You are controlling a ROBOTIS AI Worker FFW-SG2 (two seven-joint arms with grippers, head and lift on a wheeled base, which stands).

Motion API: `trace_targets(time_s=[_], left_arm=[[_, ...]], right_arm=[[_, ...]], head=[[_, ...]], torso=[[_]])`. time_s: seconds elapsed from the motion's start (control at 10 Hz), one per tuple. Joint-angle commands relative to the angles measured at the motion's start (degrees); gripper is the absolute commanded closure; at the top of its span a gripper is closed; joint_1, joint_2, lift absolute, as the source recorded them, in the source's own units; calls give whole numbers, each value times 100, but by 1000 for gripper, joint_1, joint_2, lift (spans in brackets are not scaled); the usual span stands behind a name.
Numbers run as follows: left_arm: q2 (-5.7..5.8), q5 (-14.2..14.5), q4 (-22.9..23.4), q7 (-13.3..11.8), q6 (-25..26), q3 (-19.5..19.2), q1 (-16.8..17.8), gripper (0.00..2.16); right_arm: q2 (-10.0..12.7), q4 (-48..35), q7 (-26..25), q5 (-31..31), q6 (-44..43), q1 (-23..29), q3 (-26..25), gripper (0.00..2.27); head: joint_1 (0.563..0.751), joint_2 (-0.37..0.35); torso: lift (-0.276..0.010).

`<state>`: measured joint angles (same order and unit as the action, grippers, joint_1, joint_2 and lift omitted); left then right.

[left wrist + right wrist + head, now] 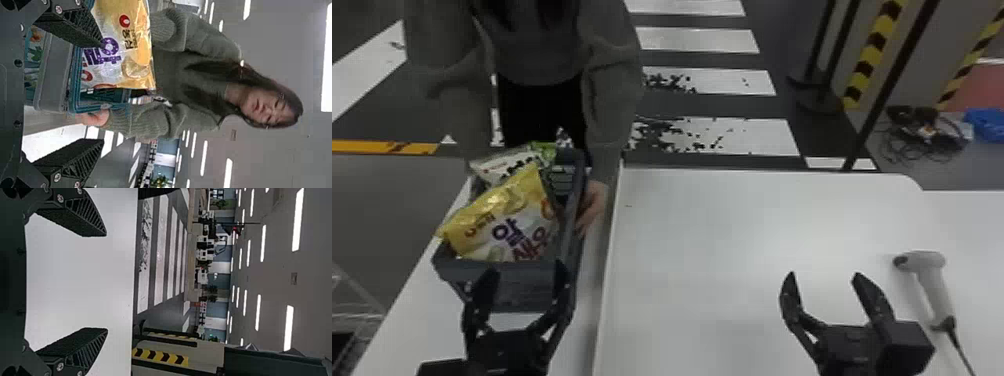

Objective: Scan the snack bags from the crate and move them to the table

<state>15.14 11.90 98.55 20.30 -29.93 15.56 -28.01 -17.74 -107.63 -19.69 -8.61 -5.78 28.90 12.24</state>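
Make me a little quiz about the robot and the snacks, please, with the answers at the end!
1. Which of these lies on the white table?
A) a banana
B) a handheld scanner
C) a teddy bear

2. True or false: the left gripper has its fingers apart.

3. Fill in the missing word: the yellow and white snack bag sits in the ____.

Key: 1. B; 2. true; 3. crate

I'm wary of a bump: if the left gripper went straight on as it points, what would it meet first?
Probably the crate, or the yellow snack bag in it; how far ahead of the left gripper is unclear.
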Motion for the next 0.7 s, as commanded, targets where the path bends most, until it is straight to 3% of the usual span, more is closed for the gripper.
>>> trace_targets(time_s=[0.0, 0.4, 0.6], left_arm=[[6, -3, 6, 0, -17, -9, -20, 144], [15, -3, 50, 0, -35, -26, -38, 144], [41, -135, 551, 9, 1, -123, -310, 144]], right_arm=[[-1, 5, 0, 8, -6, -7, 6, 134], [-1, 5, 0, 34, -6, 2, 24, 134], [-1, 32, 0, 34, -6, -7, 15, 134]], head=[[695, -12], [695, -7], [695, -6]], torso=[[-95], [-95], [-95]])
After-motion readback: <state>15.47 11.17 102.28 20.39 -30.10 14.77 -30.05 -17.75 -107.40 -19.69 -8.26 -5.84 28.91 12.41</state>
